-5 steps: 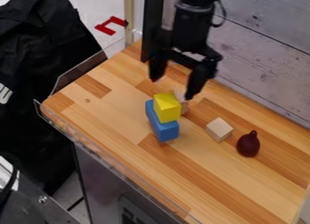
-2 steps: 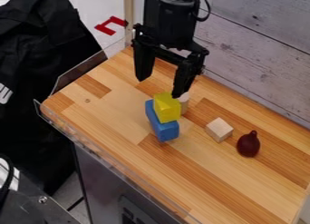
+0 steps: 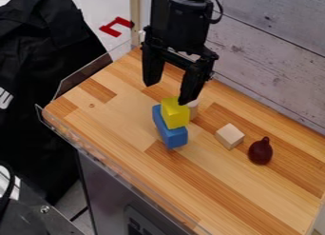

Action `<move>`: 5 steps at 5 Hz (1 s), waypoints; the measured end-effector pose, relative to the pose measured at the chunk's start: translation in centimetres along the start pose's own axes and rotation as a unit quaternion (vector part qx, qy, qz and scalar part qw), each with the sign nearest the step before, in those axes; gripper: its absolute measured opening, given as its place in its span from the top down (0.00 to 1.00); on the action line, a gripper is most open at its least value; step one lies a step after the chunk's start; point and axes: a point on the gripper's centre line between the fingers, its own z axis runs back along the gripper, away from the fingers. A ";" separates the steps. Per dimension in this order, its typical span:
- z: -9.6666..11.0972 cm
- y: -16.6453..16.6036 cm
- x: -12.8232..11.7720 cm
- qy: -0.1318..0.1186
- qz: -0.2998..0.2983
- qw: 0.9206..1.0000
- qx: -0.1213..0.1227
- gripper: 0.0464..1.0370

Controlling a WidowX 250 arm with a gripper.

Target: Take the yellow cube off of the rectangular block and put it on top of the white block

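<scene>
Pincer (image 3: 169, 93) spread wide, with nothing between its two fingers; it hangs from the view's top edge, above and behind the blue block (image 3: 176, 139), which serves as landmark here; the tip of one finger shows right at the upper edge of the yellow cube (image 3: 175, 114), though whether they touch I cannot tell. Resting on top of the blue block is the yellow cube, so that the block shows to the left of it and below it; to the right of the blue block, apart from it, sits a pale wooden cube (image 3: 229, 136); further right of the blue block stands a dark red, onion-shaped thing (image 3: 260, 151), its narrow tip up; beyond the blue block, partly hidden behind the yellow cube, is a second pale piece (image 3: 194, 110). Under the blue block spreads the striped wooden tabletop (image 3: 215, 181); well beyond the block rises a grey plank wall (image 3: 273, 53); far to its left, past the table's edge, lies black cloth (image 3: 44, 63).
</scene>
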 end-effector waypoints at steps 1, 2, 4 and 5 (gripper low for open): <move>-0.6 0.4 0.4 -0.015 -0.023 0.999 0.019 0.04; -1.1 0.5 0.6 -0.029 -0.027 0.999 0.021 0.04; -2.1 -0.4 1.3 -0.039 -0.037 0.998 0.014 0.04; -2.3 -0.6 1.2 -0.030 -0.039 0.999 0.011 0.04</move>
